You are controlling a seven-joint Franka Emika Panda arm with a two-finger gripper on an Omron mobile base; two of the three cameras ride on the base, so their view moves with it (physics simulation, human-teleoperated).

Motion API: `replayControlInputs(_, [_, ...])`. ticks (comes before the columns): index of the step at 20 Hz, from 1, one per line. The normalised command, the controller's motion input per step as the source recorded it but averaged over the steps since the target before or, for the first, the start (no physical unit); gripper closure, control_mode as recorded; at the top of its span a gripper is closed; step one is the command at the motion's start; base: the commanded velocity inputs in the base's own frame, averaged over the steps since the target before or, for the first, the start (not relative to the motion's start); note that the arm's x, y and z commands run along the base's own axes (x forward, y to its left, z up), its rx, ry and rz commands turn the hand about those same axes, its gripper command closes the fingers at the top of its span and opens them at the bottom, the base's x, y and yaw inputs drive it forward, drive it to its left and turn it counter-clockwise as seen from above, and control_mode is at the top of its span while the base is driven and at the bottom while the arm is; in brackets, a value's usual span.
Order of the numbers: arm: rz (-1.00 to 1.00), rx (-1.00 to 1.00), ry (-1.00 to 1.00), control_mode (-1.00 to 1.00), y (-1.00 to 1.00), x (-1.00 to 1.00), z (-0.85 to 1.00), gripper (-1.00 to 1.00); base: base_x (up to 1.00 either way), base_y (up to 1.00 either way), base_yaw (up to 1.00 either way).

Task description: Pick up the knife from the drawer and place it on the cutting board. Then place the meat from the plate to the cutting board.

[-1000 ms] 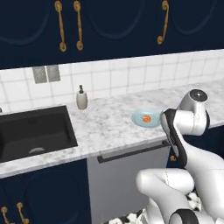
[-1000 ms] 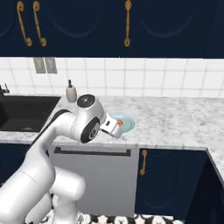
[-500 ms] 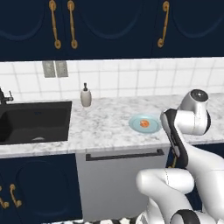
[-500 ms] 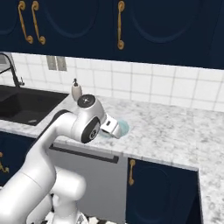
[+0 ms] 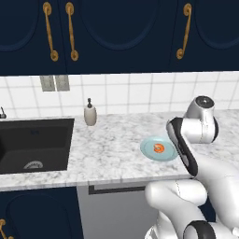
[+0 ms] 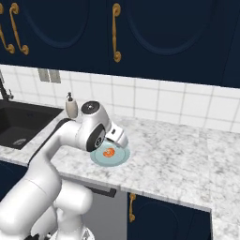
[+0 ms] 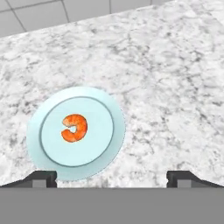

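The plate (image 7: pixel 75 132) sits on the marble counter (image 7: pixel 175 87), and the meat (image 7: pixel 75 127), a curled orange piece, lies on it a little off centre. In the hand view the plate is at the lower left, with the tiled wall at the top edge. The hand (image 7: pixel 111 178) hangs above the counter with its two dark fingertips (image 7: pixel 43 178) spread wide and nothing between them; one tip stands at the near rim of the plate and the other over bare marble to the side.

In the left base view the plate (image 5: pixel 158 149) lies near the front edge of the counter (image 5: pixel 112 154), the meat (image 5: pixel 159 148) on it, and the white arm curves up just beside it. A soap dispenser (image 5: pixel 90 113) stands at the back of the counter against the tiles, beside the black sink (image 5: pixel 35 144). Navy wall cabinets (image 5: pixel 116 32) with brass handles hang above.

In the right base view the arm's wrist partly covers the far rim of the plate (image 6: pixel 110 156), while the meat (image 6: pixel 109 152) shows just below it.
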Motion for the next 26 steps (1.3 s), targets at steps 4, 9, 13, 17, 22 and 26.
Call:
replayControlInputs(4, [0.08,0.0,0.31,-1.0,0.58,0.06,-0.89,-1.0,0.0,0.0,0.0])
replayControlInputs(9, [0.1,0.04,0.09,-1.0,0.29,0.52,-0.64,-1.0,0.0,0.0,0.0])
replayControlInputs(13, [0.04,0.0,0.0,-1.0,0.06,0.59,-0.19,-1.0,0.0,0.0,0.0])
replayControlInputs(17, [0.05,0.0,0.0,-1.0,0.0,0.27,-0.52,-1.0,0.0,0.0,0.0])
replayControlInputs(22, [0.05,0.05,0.0,-1.0,0.0,0.34,-0.19,-1.0,0.0,0.0,0.0])
replayControlInputs(26, [0.02,0.0,0.0,-1.0,0.0,0.2,-0.17,-1.0,0.0,0.0,0.0])
